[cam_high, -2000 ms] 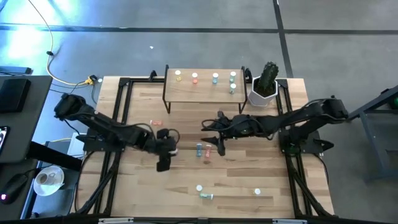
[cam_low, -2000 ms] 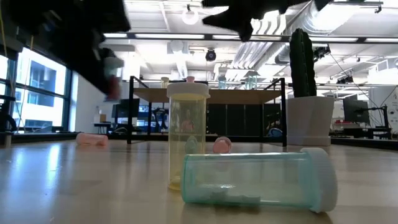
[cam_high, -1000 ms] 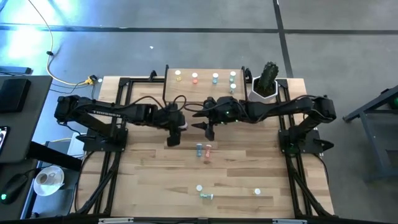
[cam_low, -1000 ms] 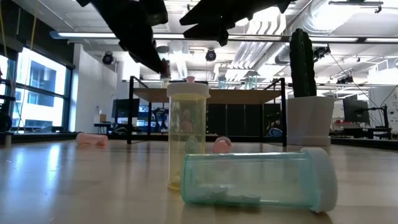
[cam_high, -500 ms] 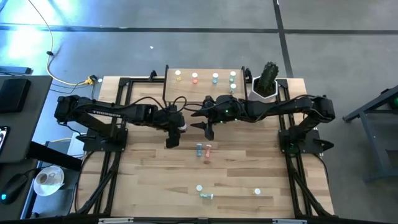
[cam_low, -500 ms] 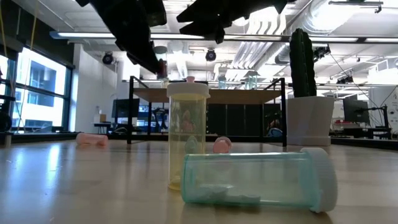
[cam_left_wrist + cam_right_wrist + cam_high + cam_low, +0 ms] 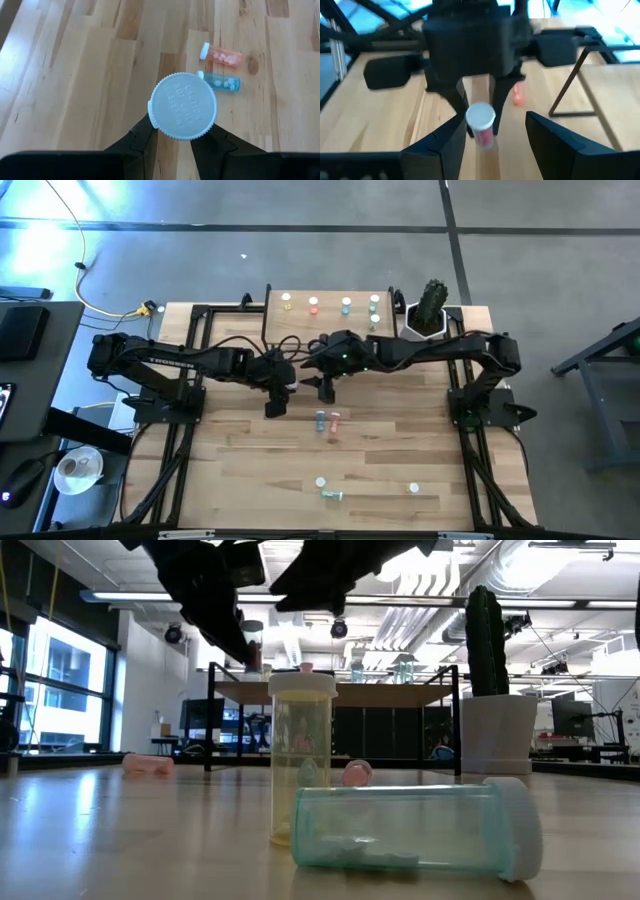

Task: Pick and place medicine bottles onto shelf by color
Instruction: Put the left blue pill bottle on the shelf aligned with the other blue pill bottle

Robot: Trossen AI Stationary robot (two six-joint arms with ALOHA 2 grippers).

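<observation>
Two grippers meet mid-table: left gripper [image 7: 172,145] pinches a pink bottle [image 7: 481,125] by its body, cap [image 7: 184,112] and long axis toward the right gripper [image 7: 492,142], whose fingers are spread but not yet around it; shelf [image 7: 330,320] at 12 o'clock.

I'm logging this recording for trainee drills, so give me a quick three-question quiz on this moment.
1. True or false: the left gripper is shut on a white-capped bottle.
2. The right gripper is: A open, B shut on a bottle, C out of view.
3. Fill in: beside the pink bottle lying on the table lies a ____ bottle.
Key: 1 true; 2 A; 3 blue.
</observation>
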